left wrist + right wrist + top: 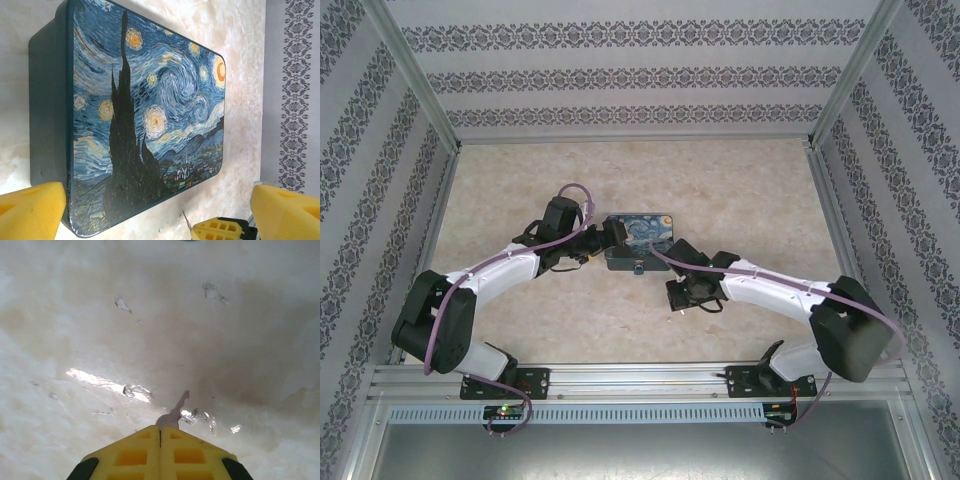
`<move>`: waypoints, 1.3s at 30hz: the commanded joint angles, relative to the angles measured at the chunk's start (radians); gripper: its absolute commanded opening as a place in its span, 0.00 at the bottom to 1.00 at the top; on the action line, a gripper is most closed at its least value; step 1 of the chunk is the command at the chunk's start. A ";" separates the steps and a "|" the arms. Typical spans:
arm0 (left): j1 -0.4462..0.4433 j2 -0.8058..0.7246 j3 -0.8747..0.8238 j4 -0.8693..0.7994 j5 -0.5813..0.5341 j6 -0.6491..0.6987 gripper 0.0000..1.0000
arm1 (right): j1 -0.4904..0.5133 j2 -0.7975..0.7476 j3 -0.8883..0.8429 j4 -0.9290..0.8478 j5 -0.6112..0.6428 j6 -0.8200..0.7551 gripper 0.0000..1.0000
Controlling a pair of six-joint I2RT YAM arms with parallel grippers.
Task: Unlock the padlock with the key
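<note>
The right tool [160, 434] is clamped shut on the bow of the key [175, 409]. The notched blade and part of the bow stick out past the yellow fingertips, aimed forward and down at the pale marbled tabletop [225, 315]. Pinching it by the head like this leaves the whole blade free to enter a keyhole. Whether the blade tip touches the tabletop or hangs just above it cannot be told, since glare and small shiny flecks sit right around it. The left tool [159, 216] stands wide open at one end of the night-sky tin box [150, 115], a yellow pad [31, 210] low on each side of it. That looks like a stance for bracing the box so it will not slide once the key pushes in, though contact with the box walls is cut off at the frame edge and cannot be confirmed. From above, the padlock [638, 267] is a tiny teal speck at the middle of the box's near wall, with the key-holding tool near it but apart, off to the front right. Its shackle, its keyhole and which way that keyhole faces are too small to make out, so how far the key's angle is off from the slot is unclear.
</note>
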 commanded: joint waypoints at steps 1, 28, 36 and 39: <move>-0.014 0.004 0.009 0.058 0.037 -0.037 0.95 | -0.023 -0.057 -0.020 0.027 -0.045 0.023 0.00; -0.130 0.082 0.103 0.217 0.146 -0.225 0.78 | -0.244 -0.145 0.009 0.422 -0.450 0.037 0.00; -0.136 0.100 0.057 0.333 0.147 -0.364 0.71 | -0.256 -0.143 -0.006 0.490 -0.462 0.101 0.00; -0.139 0.114 0.039 0.401 0.157 -0.448 0.67 | -0.256 -0.148 -0.007 0.496 -0.455 0.109 0.00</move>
